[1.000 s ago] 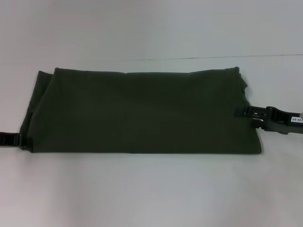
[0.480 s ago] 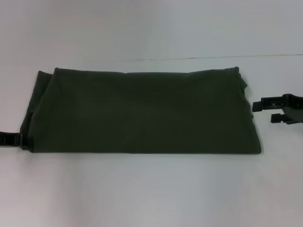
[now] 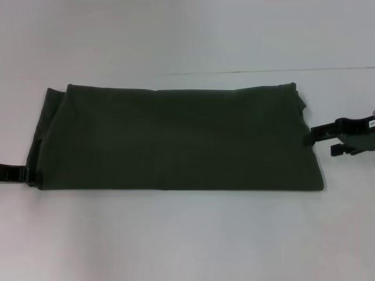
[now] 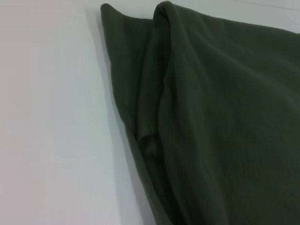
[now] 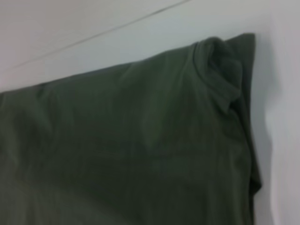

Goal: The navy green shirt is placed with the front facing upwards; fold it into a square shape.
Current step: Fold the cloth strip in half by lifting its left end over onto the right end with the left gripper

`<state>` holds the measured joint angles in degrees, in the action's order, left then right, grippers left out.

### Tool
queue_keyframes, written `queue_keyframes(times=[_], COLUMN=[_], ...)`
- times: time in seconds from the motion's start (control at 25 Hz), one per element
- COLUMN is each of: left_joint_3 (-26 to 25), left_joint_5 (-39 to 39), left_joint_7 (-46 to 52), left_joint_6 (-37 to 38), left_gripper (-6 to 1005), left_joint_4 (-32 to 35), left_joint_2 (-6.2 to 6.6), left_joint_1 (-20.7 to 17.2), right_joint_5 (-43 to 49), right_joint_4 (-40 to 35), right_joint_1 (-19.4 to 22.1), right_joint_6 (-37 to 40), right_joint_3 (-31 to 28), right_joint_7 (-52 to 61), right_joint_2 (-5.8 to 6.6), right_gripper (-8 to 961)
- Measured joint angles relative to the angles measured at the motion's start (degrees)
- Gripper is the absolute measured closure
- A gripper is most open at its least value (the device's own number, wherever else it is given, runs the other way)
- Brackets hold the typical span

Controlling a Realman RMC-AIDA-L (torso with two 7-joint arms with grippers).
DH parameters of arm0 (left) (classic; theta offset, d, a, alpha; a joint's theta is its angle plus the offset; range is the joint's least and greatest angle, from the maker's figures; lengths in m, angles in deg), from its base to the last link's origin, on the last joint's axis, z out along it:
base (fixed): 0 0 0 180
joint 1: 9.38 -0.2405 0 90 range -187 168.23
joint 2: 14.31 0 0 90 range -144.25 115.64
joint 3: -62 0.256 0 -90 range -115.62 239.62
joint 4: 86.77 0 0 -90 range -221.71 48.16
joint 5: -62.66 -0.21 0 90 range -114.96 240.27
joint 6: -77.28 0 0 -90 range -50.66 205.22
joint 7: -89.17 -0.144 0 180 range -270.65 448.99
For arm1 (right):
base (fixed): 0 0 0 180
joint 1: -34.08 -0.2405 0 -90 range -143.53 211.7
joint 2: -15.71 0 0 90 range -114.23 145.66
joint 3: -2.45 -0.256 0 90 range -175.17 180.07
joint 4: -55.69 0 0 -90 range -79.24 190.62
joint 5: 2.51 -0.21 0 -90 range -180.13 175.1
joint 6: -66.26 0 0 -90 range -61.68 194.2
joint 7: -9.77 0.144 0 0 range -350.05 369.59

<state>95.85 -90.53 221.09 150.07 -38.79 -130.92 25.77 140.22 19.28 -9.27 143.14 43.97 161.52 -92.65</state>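
The navy green shirt (image 3: 176, 139) lay flat on the white table (image 3: 187, 234), folded into a wide band that ran across the middle of the head view. The right end effector (image 3: 321, 139) hovered just beside the shirt's right edge, about halfway along that edge, its two dark fingers apart and empty; the upper finger's tip reached to the cloth's border, though whether it touched could not be told. The left end effector (image 3: 22, 174) sat low at the shirt's near left corner, right against the hem; only its tip showed, so whether its fingers were apart or together could not be told.

The shirt showed plain dark olive cloth with no print visible. Its near edge was straight and its far edge nearly so. At the left end a lower layer stuck out past the top layer, and the left wrist view showed those layers (image 4: 154, 117) stacked with a soft rolled fold. At the far right corner the right wrist view showed a small bunched tuck (image 5: 220, 70).
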Motion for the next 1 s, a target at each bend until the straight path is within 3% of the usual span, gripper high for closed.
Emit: queue_keyframes(times=[0.28, 0.76, 1.0], left_joint_3=[0.0, 0.0, 0.0], left_joint_5=[0.0, 0.0, 0.0], left_joint_7=[0.0, 0.0, 0.0], left_joint_6=[0.1, 0.1, 0.1], left_gripper=[983, 984, 984], left_joint_4=[0.0, -0.1, -0.1], left_joint_2=[0.00, -0.09, -0.09], left_joint_1=[0.0, 0.0, 0.0], right_joint_5=[2.4, 3.6, 3.7], right_joint_4=[1.6, 2.4, 2.5], right_joint_1=[0.0, 0.0, -0.1], right_joint_6=[-1.1, -1.9, -2.0], right_joint_3=[0.3, 0.6, 0.8], right_joint_7=[0.0, -0.5, -0.5], right_joint_2=[-1.86, -3.61, -3.81], right_gripper=[63, 65, 67])
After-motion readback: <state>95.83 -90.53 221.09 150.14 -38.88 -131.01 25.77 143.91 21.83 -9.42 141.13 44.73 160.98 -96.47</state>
